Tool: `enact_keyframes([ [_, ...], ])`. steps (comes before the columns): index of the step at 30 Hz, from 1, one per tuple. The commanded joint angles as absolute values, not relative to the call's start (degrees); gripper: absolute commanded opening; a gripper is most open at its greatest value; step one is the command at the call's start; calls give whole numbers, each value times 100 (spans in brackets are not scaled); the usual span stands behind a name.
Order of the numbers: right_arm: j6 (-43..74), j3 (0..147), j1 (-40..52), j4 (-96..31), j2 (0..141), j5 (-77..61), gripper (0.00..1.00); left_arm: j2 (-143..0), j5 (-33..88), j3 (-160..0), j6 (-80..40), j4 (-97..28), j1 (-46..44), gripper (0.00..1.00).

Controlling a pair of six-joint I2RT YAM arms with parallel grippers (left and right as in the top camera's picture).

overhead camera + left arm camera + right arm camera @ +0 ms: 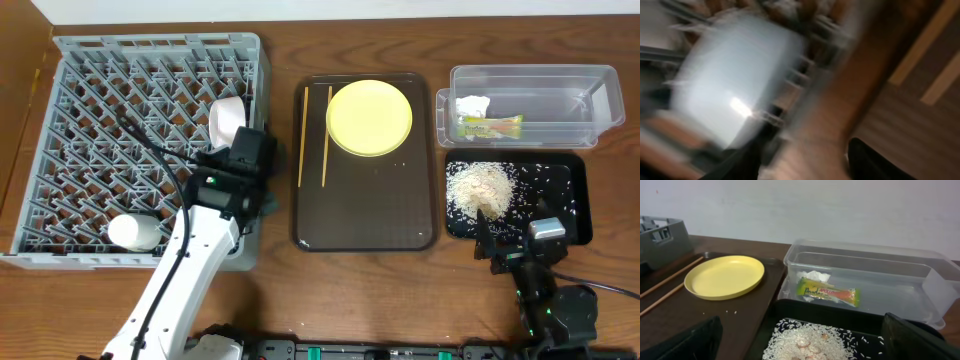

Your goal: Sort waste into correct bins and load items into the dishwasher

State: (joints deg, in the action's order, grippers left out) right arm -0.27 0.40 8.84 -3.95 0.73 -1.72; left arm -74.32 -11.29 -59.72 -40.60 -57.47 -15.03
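Motion blur is smearing the left wrist view almost completely. Only a pale bluish shape and two dark stubs at the bottom edge are coming through, so I cannot tell how the left gripper's (pixel 243 148) jaws are standing. From overhead the wrist body is covering the fingertips. The light blue bowl (pixel 227 118) is standing on edge in the dish rack (pixel 90 120) right at them, touching or not I cannot tell. The white bowl (pixel 132 232) is lying well behind them.

The right gripper (pixel 801 342) is holding its jaws wide apart and empty, both fingers cut off by the frame. The rice scraps (pixel 480 188) are lying just ahead between them on the black tray (pixel 560 190). Farther ahead, in the clear tub (pixel 865 262), the tissue (pixel 812 276) and the wrapper (pixel 829 293) are lying side by side, and the wrapper's lettering is large enough to read. Ahead and left, the yellow plate (pixel 724 276) and the chopsticks (pixel 303 135) are resting on the brown tray (pixel 365 205).
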Motion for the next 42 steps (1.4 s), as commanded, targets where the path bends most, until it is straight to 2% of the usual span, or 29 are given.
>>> enact_keyframes([
  [1, 16, 32, 869, -410, 62, -176, 99, -7570, -145, -6093, -4101, -5483, -1660, 57],
  [3, 16, 32, 869, -408, 62, -176, 99, -7640, -141, -6093, -3957, -5122, -1804, 57],
  [7, 14, 32, 869, -410, 62, -176, 99, -7797, 104, -6093, -2438, -3830, -2161, 57],
  [9, 16, 32, 869, -410, 62, -176, 99, -8031, -226, -6093, -1769, -3122, -2252, 57],
  [16, 16, 32, 869, -410, 62, -176, 99, -9456, -325, -6163, -1214, -1210, -2047, 53],
  [21, 14, 32, 869, -410, 62, -176, 99, -10221, -720, -6208, -1166, -840, -2043, 49],
  [23, 16, 32, 869, -410, 62, -176, 99, -10484, -679, -6208, -1111, -635, -2045, 41],
  [27, 16, 32, 869, -410, 62, -176, 99, -10792, -333, -6208, -1122, -355, -2049, 35],
  [32, 16, 32, 869, -410, 62, -176, 99, -11155, -213, -6208, -1114, -45, -2097, 34],
  [37, 14, 32, 869, -410, 62, -176, 99, -11334, -95, -6206, -1096, -62, -2097, 30],
  [39, 16, 32, 869, -410, 62, -176, 99, -11406, -34, -6206, -1096, -134, -2097, 24],
  [40, 14, 32, 869, -408, 62, -176, 99, -11461, -38, -6206, -1096, -368, -2097, 10],
  [42, 16, 32, 869, -410, 62, -174, 99, -11421, -43, -6208, -1096, -561, -2097, 8],
])
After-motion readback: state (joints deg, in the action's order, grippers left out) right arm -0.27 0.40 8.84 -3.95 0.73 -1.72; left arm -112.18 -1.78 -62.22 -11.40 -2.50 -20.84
